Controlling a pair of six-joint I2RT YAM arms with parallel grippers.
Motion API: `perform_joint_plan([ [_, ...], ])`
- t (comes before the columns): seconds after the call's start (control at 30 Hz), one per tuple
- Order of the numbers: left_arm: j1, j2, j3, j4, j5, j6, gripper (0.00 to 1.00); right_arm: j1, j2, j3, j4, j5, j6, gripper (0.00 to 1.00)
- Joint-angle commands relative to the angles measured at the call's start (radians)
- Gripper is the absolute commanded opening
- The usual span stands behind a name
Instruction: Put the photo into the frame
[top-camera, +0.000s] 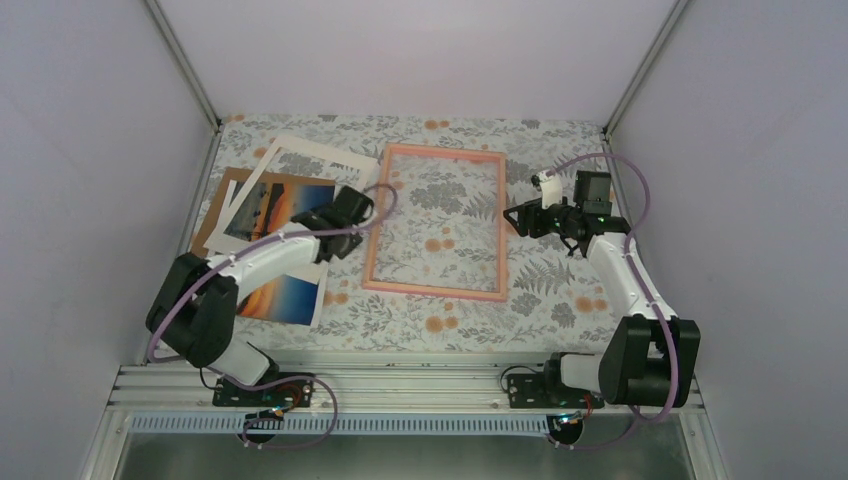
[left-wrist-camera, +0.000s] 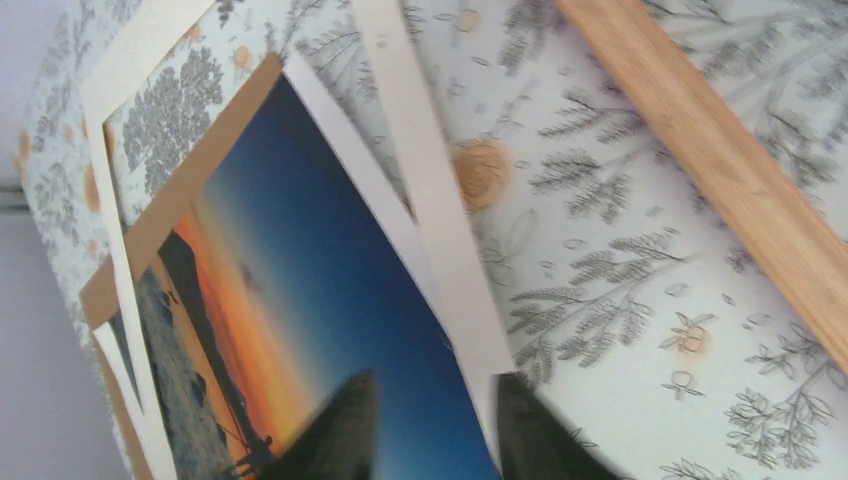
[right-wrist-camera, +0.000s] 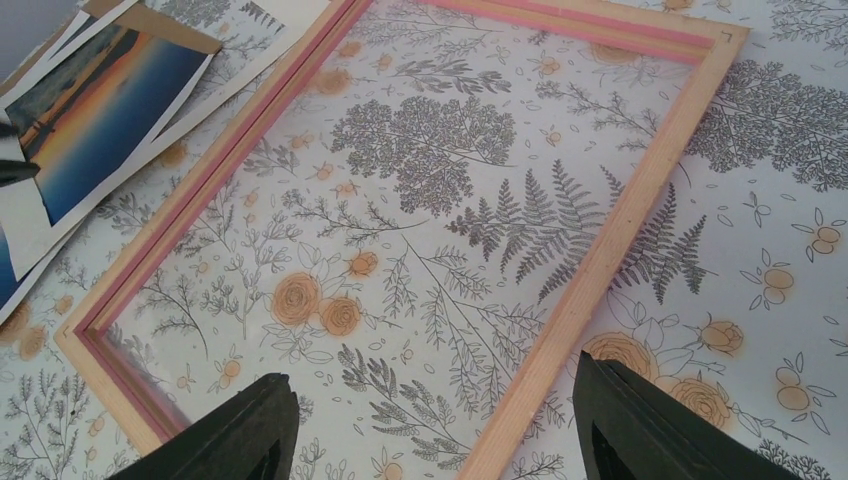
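**State.** The left tool (left-wrist-camera: 435, 405) is working at the photo (left-wrist-camera: 300, 300). Its two fingers are hovering well above the print's white-bordered right edge and standing close together, with a narrow gap showing between them. The pads are not pinching the paper. The right tool (right-wrist-camera: 430, 420) is hovering wide open and holding nothing.

**Position.** The photo is lying directly beneath the left tool and extending to its left, on the brown backing board (left-wrist-camera: 190, 170). One strip of the white mat (left-wrist-camera: 430, 200) is running alongside the edge just ahead of the fingers. The frame (right-wrist-camera: 620, 230) is lying flat on the table (top-camera: 560, 290), just to the right of the left tool and just to the left of the right tool.

**Procedure.** Seat the pads on the print's border only. A grip that also catches the mat strip would probably drag both sheets. Lift low, because glossy paper is likely to bend and slip. The right tool looks well placed to steady the frame.

**Count.**
- Frame: one.
- Mat: one.
- Backing board: one.
- Tools: two.
- Sunset prints: one.
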Motion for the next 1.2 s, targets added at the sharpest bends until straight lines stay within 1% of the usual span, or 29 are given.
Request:
perform_joint_plan([
  [0.0,0.177,-0.043,0.110,-0.102,0.351,0.035,0.53,-0.002,-0.009,-0.003,0.010,-0.040,-0.018,0.69],
  [0.03,0.207,-0.049,0.129,-0.104,0.398,0.041,0.60,-0.001,-0.010,-0.003,0.010,-0.040,-0.015,0.69],
  [0.1,0.276,-0.035,0.177,-0.141,0.546,0.046,0.66,0.002,-0.010,-0.004,0.010,-0.044,-0.013,0.69],
  [0.13,0.320,-0.018,0.204,-0.170,0.670,0.053,0.69,0.003,-0.010,-0.006,0.009,-0.055,-0.011,0.69],
  [0.2,0.424,0.033,0.258,-0.227,0.886,0.073,0.71,0.007,-0.006,-0.008,0.002,-0.080,-0.011,0.69],
  [0.3,0.566,0.161,0.359,-0.357,1.194,0.112,0.71,0.016,-0.004,-0.010,-0.009,-0.107,-0.008,0.69],
  [0.33,0.607,0.207,0.389,-0.395,1.265,0.130,0.70,0.018,-0.005,-0.011,-0.010,-0.108,-0.007,0.69],
  [0.4,0.664,0.291,0.449,-0.465,1.357,0.167,0.67,0.022,-0.002,-0.014,-0.010,-0.107,-0.009,0.69],
  [0.43,0.684,0.342,0.473,-0.493,1.374,0.180,0.65,0.022,0.000,-0.013,-0.011,-0.106,-0.010,0.69],
  [0.57,0.721,0.462,0.542,-0.581,1.396,0.228,0.61,0.027,0.010,-0.004,-0.012,-0.102,-0.013,0.69],
  [0.67,0.722,0.513,0.541,-0.621,1.414,0.254,0.57,0.030,0.018,0.001,-0.013,-0.105,-0.011,0.69],
  [0.8,0.721,0.540,0.507,-0.588,1.388,0.237,0.56,0.048,0.023,-0.003,0.002,-0.134,0.012,0.67],
  [0.9,0.718,0.567,0.483,-0.580,1.379,0.231,0.55,0.083,0.034,-0.006,0.023,-0.141,0.031,0.66],
  [1.17,0.674,0.595,0.413,-0.521,1.343,0.208,0.54,0.130,0.072,0.006,0.032,-0.131,0.025,0.65],
])
